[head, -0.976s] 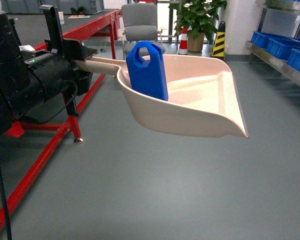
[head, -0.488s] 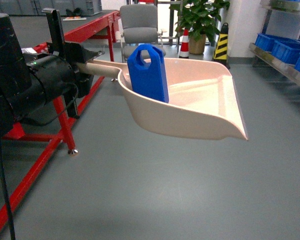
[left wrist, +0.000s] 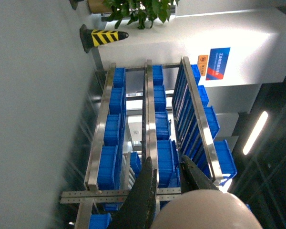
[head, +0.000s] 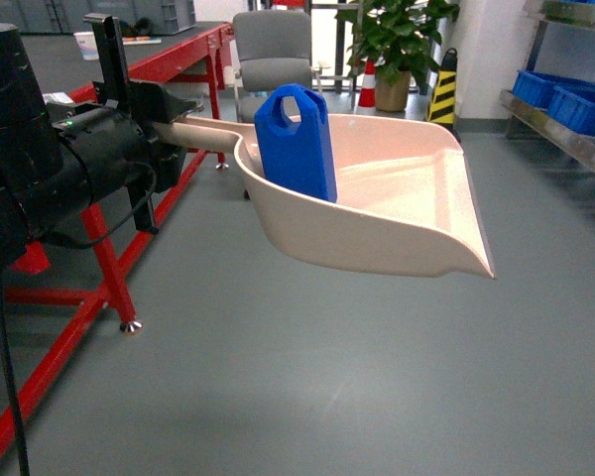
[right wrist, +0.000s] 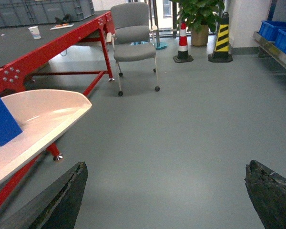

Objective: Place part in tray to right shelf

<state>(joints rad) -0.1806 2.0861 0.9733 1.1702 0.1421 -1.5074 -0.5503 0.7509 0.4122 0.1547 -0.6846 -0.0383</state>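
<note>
Half the job looks done from my seat: the part (head: 296,144) stands upright in the tray (head: 407,213), whose handle my left gripper (left wrist: 169,179) clamps, held over open floor. My right gripper (right wrist: 164,191) hangs wide open and empty, and the right shelf (head: 565,139) sits well apart, so delivery remains.

Blue part (head: 296,144) upright in cream tray (head: 397,223), held level, shelf (left wrist: 148,138) apparently apart

Head view: looked forward and downward, close over the tray (head: 397,213). Left wrist view: turned sideways, faced the right shelf (left wrist: 148,138) across open floor. Right wrist view: sat low, faced forward, shared the tray (right wrist: 35,119) and grey chair (right wrist: 132,31) with the head view.
</note>
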